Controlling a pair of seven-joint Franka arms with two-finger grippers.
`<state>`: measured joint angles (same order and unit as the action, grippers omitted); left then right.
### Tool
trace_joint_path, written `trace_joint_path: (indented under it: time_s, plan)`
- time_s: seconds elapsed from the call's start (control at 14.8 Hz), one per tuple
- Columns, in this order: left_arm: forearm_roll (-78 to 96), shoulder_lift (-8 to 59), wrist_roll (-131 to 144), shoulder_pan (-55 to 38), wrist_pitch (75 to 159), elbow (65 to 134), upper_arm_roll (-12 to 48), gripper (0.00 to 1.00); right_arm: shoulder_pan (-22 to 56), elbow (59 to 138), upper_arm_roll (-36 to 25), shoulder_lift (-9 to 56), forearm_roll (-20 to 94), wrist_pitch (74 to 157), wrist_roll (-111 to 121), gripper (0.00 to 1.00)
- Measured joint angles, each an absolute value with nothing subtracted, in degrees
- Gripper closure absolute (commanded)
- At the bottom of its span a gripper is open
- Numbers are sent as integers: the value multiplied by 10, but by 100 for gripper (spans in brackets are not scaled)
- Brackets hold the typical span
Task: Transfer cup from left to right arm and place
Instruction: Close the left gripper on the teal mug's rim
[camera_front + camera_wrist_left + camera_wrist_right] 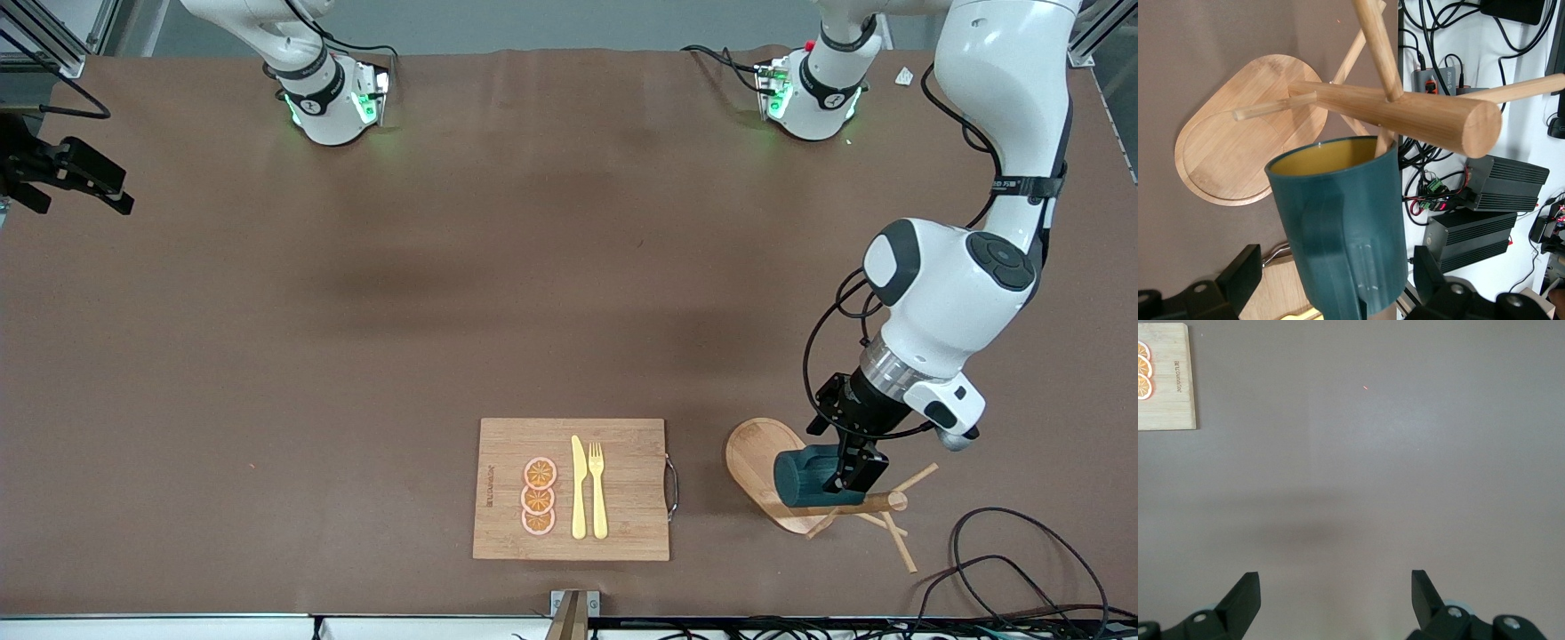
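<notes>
1. The left gripper (840, 462) is down at the wooden peg stand (765, 471), toward the left arm's end of the table. Its fingers are spread wide on either side of the cup (807, 477) and do not press on it; in the left wrist view, gaps show between the fingers (1238, 277) and the cup's walls. This looks like the moment just ahead of a grasp.

2. The cup is dark teal-green with a yellowish inside. It hangs mouth-first on one of the stand's pegs (1381, 143), which enters its opening and carries it; that is why it lies tilted rather than upright. Its handle (1328, 247) faces the wrist camera, between the spread fingers.

3. The stand has an oval wooden base (1231, 153) flat on the table and a thick post (1405, 110) from which thin pegs branch.

4. Beside the stand, toward the middle of the table, lies a cutting board (622, 524) with three orange slices (539, 496), a yellow knife (579, 489) and a yellow fork (597, 489).

5. The right gripper (1335, 600) waits with its fingers apart and empty, over bare brown table (356, 311), presumably until the cup is brought for the handover.
</notes>
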<state>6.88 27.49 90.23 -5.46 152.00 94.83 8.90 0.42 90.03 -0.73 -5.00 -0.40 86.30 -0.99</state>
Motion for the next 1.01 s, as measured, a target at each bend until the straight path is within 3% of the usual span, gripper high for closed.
trace_joint_path:
  time_s: [0.81, 1.01]
  plan:
    - [69, 313, 902, -55, 1528, 923, 89, 1, 4, 898, -7, -47, -4, 863, -10, 0]
    - [69, 318, 902, -55, 1536, 918, 89, 25, 4, 897, -7, -46, -4, 863, -10, 0]
